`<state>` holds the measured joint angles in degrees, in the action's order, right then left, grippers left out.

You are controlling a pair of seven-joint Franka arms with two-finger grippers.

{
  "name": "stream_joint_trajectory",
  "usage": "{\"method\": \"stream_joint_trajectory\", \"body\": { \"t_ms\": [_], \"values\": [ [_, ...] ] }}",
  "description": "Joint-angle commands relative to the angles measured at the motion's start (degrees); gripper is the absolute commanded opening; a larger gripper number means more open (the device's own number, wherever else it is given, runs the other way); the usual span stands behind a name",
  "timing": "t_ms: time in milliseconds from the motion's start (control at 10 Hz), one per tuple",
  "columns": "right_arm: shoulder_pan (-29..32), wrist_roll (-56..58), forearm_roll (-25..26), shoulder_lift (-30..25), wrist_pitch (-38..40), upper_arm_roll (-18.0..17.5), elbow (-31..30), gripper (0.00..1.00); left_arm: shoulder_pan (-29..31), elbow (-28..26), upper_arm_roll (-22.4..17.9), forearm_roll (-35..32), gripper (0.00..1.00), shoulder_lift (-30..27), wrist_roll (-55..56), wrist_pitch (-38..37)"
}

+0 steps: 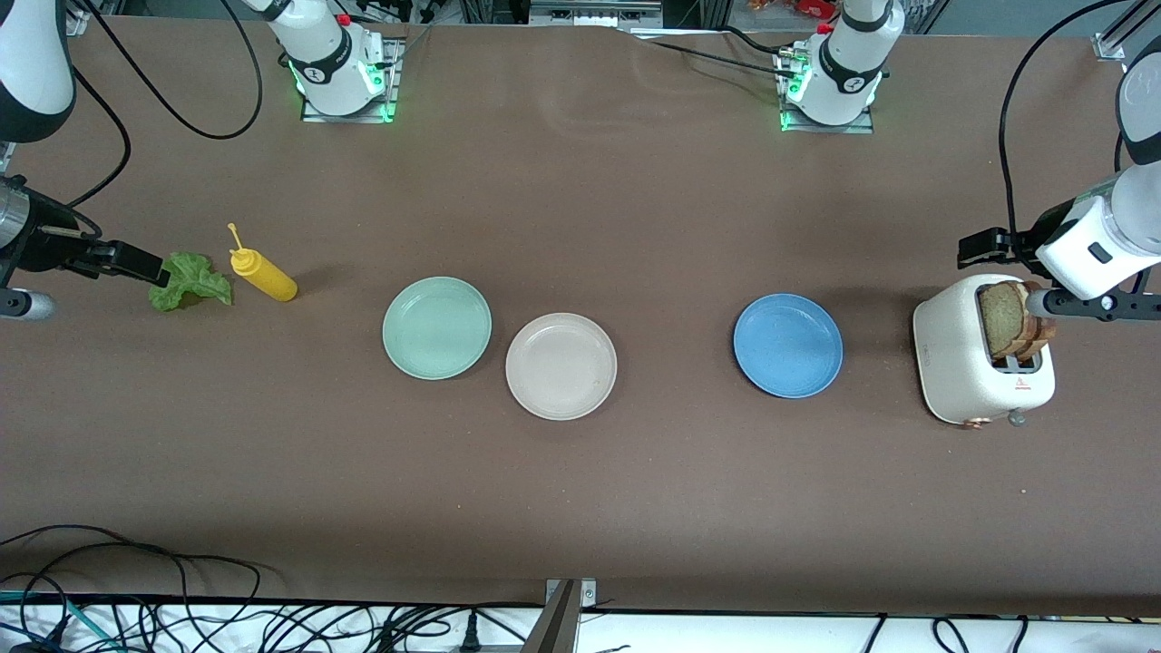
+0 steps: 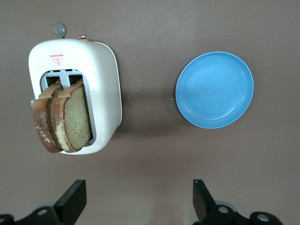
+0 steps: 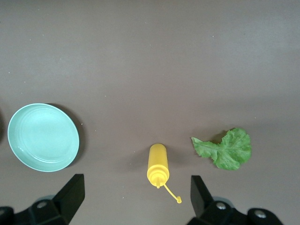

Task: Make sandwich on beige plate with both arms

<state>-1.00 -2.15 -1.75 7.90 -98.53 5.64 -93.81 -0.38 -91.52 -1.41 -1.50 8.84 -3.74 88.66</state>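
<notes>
The beige plate [image 1: 560, 365] lies empty mid-table, beside the mint-green plate. Two brown bread slices [image 1: 1002, 317] stand upright in a white toaster [image 1: 961, 363] at the left arm's end; they also show in the left wrist view [image 2: 70, 119]. A green lettuce leaf [image 1: 189, 281] lies on the table at the right arm's end, and shows in the right wrist view [image 3: 225, 149]. My left gripper [image 1: 993, 247] [image 2: 138, 201] is open and empty, up in the air beside the toaster. My right gripper [image 1: 127, 261] [image 3: 136, 197] is open and empty, up over the table by the lettuce.
A yellow squeeze bottle [image 1: 263, 275] [image 3: 158, 164] stands upright next to the lettuce. A mint-green plate [image 1: 436, 326] [image 3: 43, 137] and a blue plate [image 1: 787, 345] [image 2: 214, 89] lie empty. Cables run along the table edge nearest the front camera.
</notes>
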Motion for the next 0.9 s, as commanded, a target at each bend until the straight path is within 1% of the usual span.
{"method": "stream_joint_trajectory", "body": {
  "t_ms": [0,400,600,700,800],
  "values": [
    [0.3,0.2,-0.8,-0.3,-0.1,-0.1,-0.2,1.0,-0.1,1.8,-0.2,1.3,1.0,0.8,-0.5,-0.7],
    [0.3,0.2,-0.8,-0.3,-0.1,-0.1,-0.2,1.0,-0.1,1.8,-0.3,1.0,1.0,1.0,-0.5,-0.7],
    [0.3,0.2,-0.8,-0.3,-0.1,0.0,-0.2,1.0,1.3,1.9,-0.6,1.2,1.0,1.7,-0.5,-0.6],
    [0.3,0.4,-0.8,-0.3,-0.1,0.0,-0.2,1.0,1.6,2.6,-0.8,1.1,1.0,3.3,-0.5,-0.2],
    [0.3,0.4,-0.8,-0.3,-0.1,0.0,-0.2,1.0,2.1,4.0,-1.0,0.9,1.0,6.3,-0.5,1.3]
  ]
}}
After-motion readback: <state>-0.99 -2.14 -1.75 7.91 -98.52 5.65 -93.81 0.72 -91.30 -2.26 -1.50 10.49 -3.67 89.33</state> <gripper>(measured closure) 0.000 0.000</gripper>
